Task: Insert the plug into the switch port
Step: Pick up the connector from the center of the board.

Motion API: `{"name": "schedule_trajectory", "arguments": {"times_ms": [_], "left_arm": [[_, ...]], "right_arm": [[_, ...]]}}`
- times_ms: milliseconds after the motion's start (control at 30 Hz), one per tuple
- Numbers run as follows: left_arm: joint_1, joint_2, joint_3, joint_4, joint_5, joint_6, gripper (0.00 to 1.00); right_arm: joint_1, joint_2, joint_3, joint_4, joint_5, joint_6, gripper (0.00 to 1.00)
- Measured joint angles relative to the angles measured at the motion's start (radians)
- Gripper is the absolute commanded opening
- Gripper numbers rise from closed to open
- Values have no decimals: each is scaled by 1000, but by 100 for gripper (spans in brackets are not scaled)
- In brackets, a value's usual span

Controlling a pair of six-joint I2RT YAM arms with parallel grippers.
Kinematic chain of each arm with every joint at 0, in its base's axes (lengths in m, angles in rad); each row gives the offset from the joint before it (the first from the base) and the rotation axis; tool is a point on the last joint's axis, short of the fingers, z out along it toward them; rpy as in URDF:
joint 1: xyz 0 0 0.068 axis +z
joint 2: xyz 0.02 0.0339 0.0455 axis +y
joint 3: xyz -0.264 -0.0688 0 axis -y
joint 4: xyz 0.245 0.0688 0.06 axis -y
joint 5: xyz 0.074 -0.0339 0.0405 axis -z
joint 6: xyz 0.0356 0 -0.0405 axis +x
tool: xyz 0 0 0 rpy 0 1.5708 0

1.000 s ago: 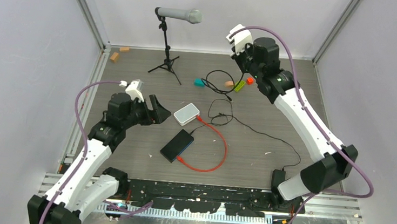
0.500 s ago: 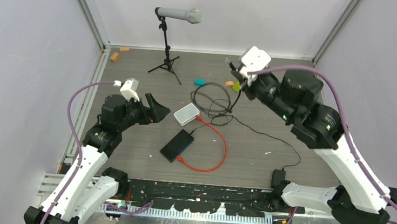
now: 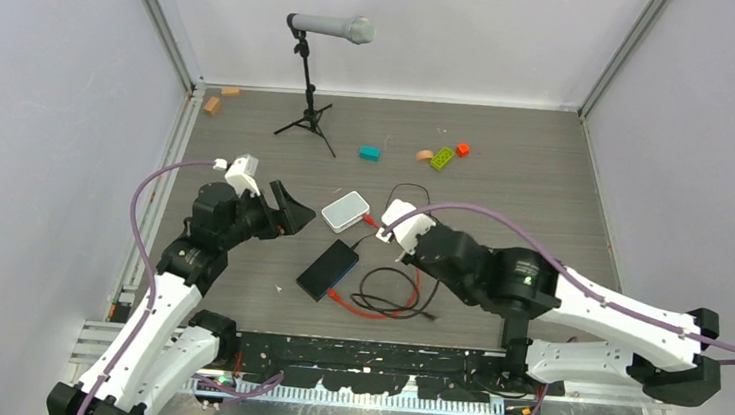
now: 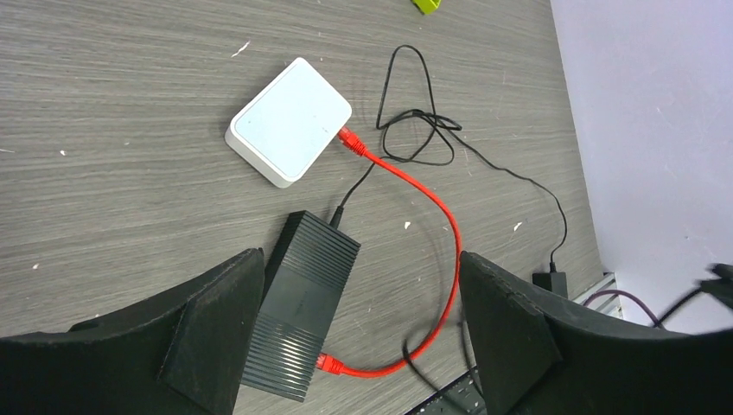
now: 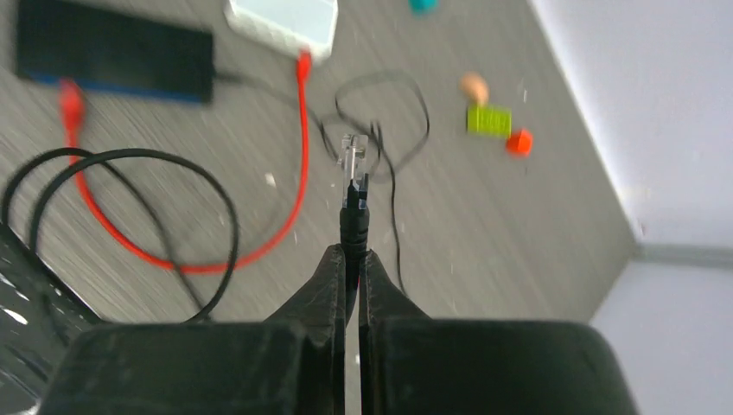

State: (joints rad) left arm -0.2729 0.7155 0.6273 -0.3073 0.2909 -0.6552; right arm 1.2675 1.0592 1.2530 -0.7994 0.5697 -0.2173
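Swung from upper right to centre, my right gripper (image 5: pixel 347 258) pinches the plug (image 5: pixel 354 156) by its cable, left gripper (image 4: pixel 361 259) spread, switch port (image 5: pixel 130 86) unreached.

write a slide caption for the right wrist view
Right gripper pinching a black cable just behind its clear plug, the black switch and looped red cable lying beyond.

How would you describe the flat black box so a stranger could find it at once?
Start at the middle of the grey table, where a white square box sits. Just nearer the front edge lies the flat black box. Unlike its white neighbour it is dark, long and ribbed, with a blue edge.
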Motion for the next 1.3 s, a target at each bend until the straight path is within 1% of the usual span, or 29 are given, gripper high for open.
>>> {"name": "schedule_trajectory", "arguments": {"times_ms": [67,167,300,367,567,633,700,867,967,1100,1200,1300], "left_arm": [[0,-1,-5,0,2,0,84],[0,-1,-13,2,2,0,84],[0,0,-29,3,8,-14,84],[0,3,-33,4,11,-19,84],[0,11,-35,3,18,-22,84],[0,11,-35,4,18,-22,84],[0,11,-35,4,19,-22,84],[0,12,-40,5,19,-23,84],[0,14,-48,8,20,-26,84],[0,14,-57,11,21,-26,84],[0,16,-64,11,26,-26,84],[0,21,-77,23,43,-26,84]], "right_arm": [[0,-2,-93,-19,49,44,0],[0,-25,-154,-37,98,91,0],[0,-97,-166,-32,186,126,0],[-8,-109,-166,-31,227,140,0],[-80,-58,-179,-6,251,171,1],[-92,-58,-193,20,231,169,1],[-93,-74,-205,55,175,160,1],[-93,-131,-240,156,-41,120,1],[-93,-119,-263,202,-143,102,1],[-92,-26,-314,251,-153,95,0],[-92,66,-368,293,-110,109,0],[-92,122,-419,336,-76,135,0]]}}
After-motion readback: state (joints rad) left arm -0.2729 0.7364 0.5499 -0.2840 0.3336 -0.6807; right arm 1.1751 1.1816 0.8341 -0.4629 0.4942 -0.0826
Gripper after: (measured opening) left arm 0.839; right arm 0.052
